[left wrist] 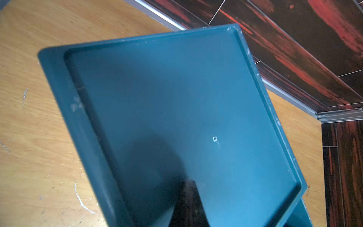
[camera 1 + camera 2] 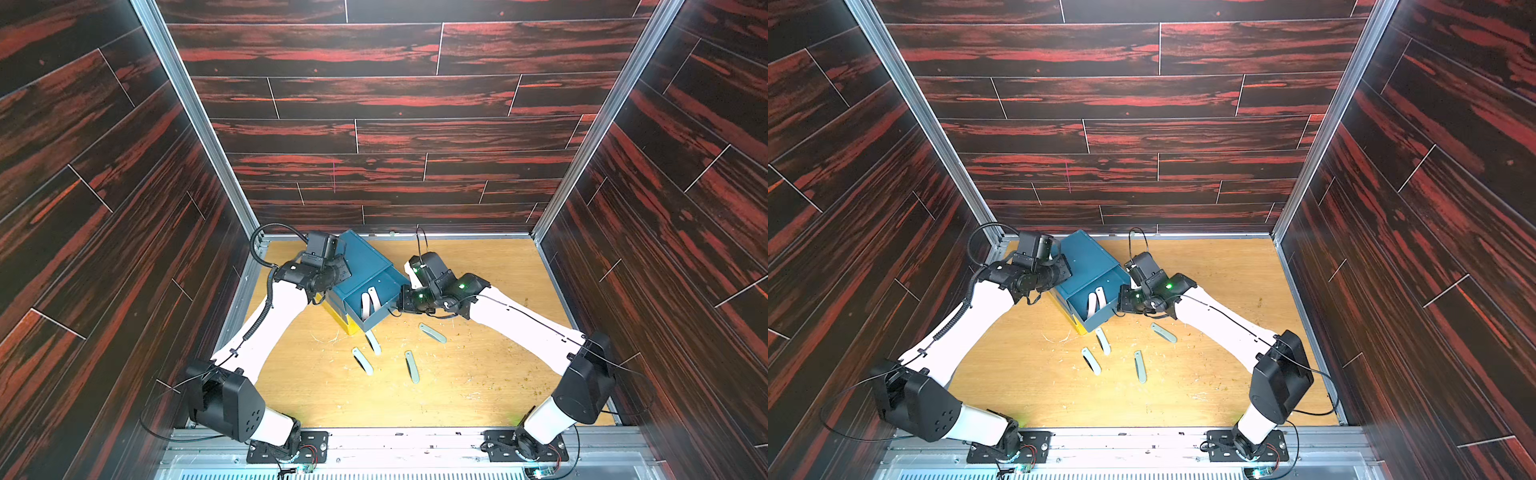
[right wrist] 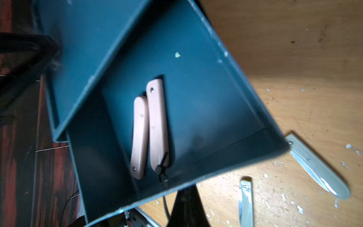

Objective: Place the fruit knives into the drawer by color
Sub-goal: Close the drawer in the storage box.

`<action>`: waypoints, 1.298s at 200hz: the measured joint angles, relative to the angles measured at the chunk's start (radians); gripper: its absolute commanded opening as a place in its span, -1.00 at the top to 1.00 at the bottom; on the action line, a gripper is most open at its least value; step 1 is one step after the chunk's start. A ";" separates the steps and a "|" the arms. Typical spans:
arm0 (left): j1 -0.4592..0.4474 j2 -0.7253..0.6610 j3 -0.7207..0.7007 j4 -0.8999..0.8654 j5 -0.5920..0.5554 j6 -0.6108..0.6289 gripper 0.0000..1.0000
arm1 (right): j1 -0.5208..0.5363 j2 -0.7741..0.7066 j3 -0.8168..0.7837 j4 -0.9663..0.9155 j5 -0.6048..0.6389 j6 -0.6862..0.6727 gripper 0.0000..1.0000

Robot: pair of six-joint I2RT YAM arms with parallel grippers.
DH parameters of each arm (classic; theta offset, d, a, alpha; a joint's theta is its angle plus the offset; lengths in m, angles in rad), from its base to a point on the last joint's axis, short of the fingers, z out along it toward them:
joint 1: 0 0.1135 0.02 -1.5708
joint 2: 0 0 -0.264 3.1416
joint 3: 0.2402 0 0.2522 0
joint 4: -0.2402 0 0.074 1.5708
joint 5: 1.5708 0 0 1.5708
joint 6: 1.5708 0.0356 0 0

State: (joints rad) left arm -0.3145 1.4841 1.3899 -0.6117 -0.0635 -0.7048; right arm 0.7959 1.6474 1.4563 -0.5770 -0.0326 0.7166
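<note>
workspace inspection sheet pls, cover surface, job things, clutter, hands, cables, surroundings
surface: light wooden tabletop, scratched.
job's things: teal and yellow drawer chest stands angled near the back. Its top teal drawer is open, with two pinkish knives side by side inside. Four grey-green knives lie on the table in front.
clutter: pale flakes and specks scattered on the table.
hands: left hand shut, tips at the chest's top. Right hand shut at the open drawer's front wall.
cables: black cables run along both arms, clear of the knives.
surroundings: dark red wood-pattern walls on three sides, metal frame rails.
</note>
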 measured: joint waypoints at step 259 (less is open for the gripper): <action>0.000 -0.016 -0.027 0.027 0.003 -0.003 1.00 | -0.024 0.200 0.078 0.326 -0.187 0.099 1.00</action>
State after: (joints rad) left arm -0.3145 1.4681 1.3632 -0.5842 -0.0601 -0.7082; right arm 0.7723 1.8473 1.5345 -0.2508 -0.2192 0.8158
